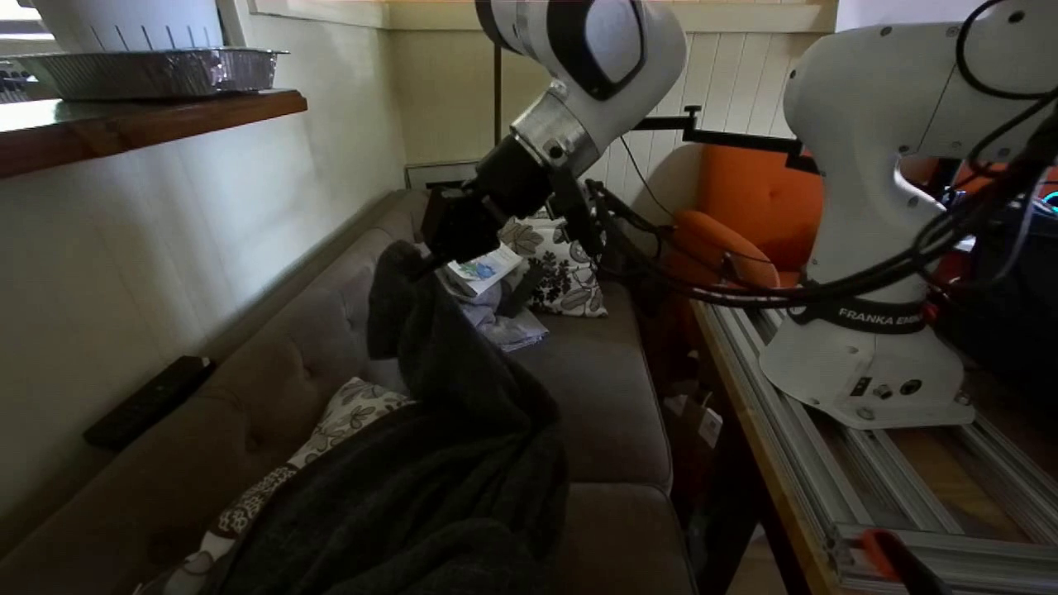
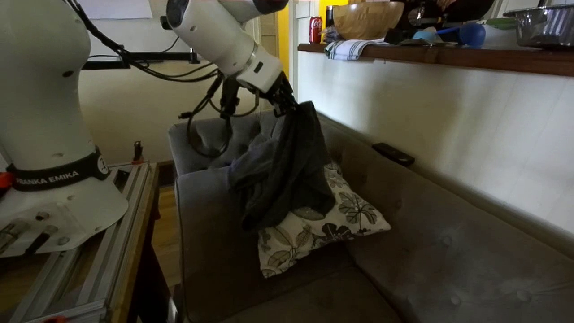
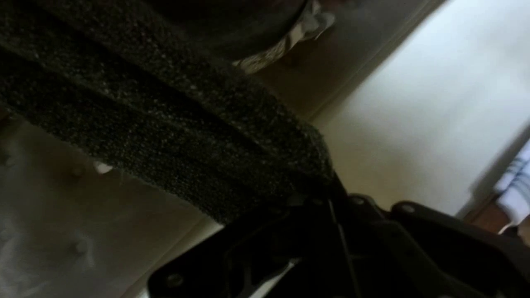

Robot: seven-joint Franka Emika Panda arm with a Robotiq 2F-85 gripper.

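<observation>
Gripper [image 2: 289,107]: was clamped on one end of the blanket [image 1: 488,454] — above the sofa [image 1: 595,397].
Blanket: hung from it, lower folds partly over a patterned cushion [image 2: 361,213].
Book [image 1: 486,268]: lay on crumpled grey cloth [image 1: 508,329].

A blanket [image 2: 293,166] is draped over a cushion [image 2: 325,229] on the sofa [image 2: 215,251]; a remote [image 2: 393,154] is laid atop the backrest [image 2: 448,233] — and, in an exterior view, a can [image 2: 315,29] is placed left of a bowl [image 2: 368,20] on the shelf [image 2: 475,58] above.
</observation>
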